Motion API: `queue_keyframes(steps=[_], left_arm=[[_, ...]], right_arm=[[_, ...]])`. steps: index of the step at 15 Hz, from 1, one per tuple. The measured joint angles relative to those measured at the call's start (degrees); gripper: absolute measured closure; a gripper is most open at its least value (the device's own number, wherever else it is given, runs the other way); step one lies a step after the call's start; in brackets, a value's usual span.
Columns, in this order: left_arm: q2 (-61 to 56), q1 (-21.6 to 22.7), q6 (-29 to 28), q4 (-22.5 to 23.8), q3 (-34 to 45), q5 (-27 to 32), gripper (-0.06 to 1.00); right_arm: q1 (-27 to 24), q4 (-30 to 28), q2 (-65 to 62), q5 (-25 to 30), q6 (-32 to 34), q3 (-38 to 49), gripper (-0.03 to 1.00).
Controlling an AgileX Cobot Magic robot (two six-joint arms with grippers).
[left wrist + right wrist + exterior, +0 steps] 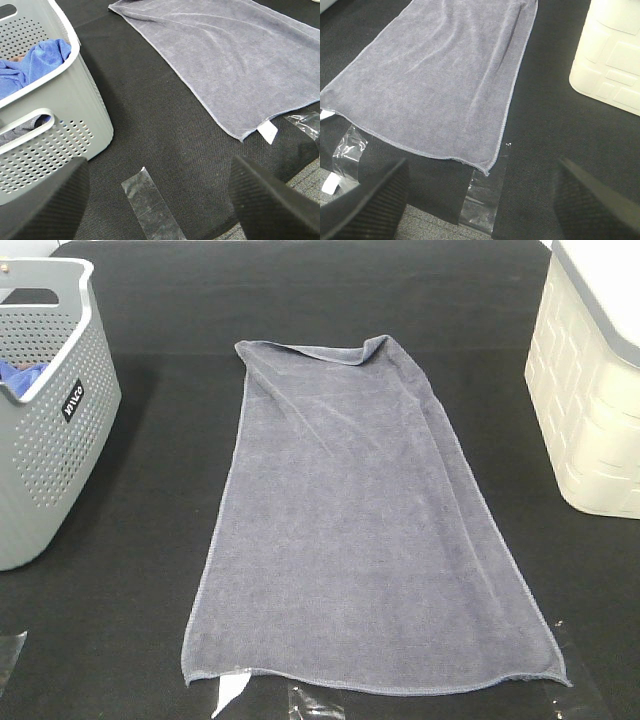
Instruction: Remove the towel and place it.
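The slate-grey towel (360,520) lies spread flat on the black table, long side running from the far middle to the near edge, its far hem slightly folded over. It also shows in the left wrist view (235,60) and in the right wrist view (440,75). A white label sticks out at its near left corner (268,133). My left gripper (160,205) is open and empty, near the table's front edge by the grey basket (65,100). My right gripper (480,200) is open and empty, near the front edge by the towel's near right corner. Neither gripper shows in the exterior high view.
The grey perforated basket (50,430) stands at the left and holds a bright blue cloth (30,65). A cream bin (595,400) stands at the right, also in the right wrist view (615,55). Clear tape strips (150,205) (482,195) lie along the front edge.
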Motion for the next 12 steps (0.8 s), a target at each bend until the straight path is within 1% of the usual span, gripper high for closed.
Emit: queue_keyframes(steps=[5, 6, 7, 8, 9, 10, 11, 12], left_arm=[[0.0, 0.0, 0.2, -0.1, 0.0, 0.0, 0.21], [-0.1, 0.6, 0.2, -0.1, 0.1, 0.0, 0.21], [-0.1, 3.1, 0.2, -0.1, 0.1, 0.0, 0.21], [-0.4, 5.7, 0.2, -0.1, 0.1, -0.1, 0.21], [-1.0, 9.3, 0.2, -0.1, 0.1, -0.1, 0.21], [-1.1, 14.0, 0.2, -0.1, 0.1, -0.1, 0.21], [-1.1, 16.3, 0.2, -0.1, 0.1, -0.1, 0.21], [-1.1, 17.5, 0.2, -0.1, 0.1, -0.1, 0.21]], right_arm=[[0.0, 0.0, 0.0, 0.0, 0.0, 0.0, 0.23], [-0.2, 0.1, 0.0, 0.0, 0.0, 0.0, 0.23], [-1.4, 0.2, 0.0, 0.0, 0.0, 0.0, 0.23], [-4.0, 0.2, 0.0, 0.0, 0.0, 0.0, 0.23], [-6.8, 0.2, 0.0, 0.0, 0.0, 0.0, 0.23], [-10.7, 0.2, -0.1, 0.0, 0.0, 0.0, 0.23], [-12.5, 0.2, -0.3, 0.0, 0.0, 0.0, 0.23], [-13.1, 0.3, -0.6, 0.0, 0.0, 0.2, 0.23]])
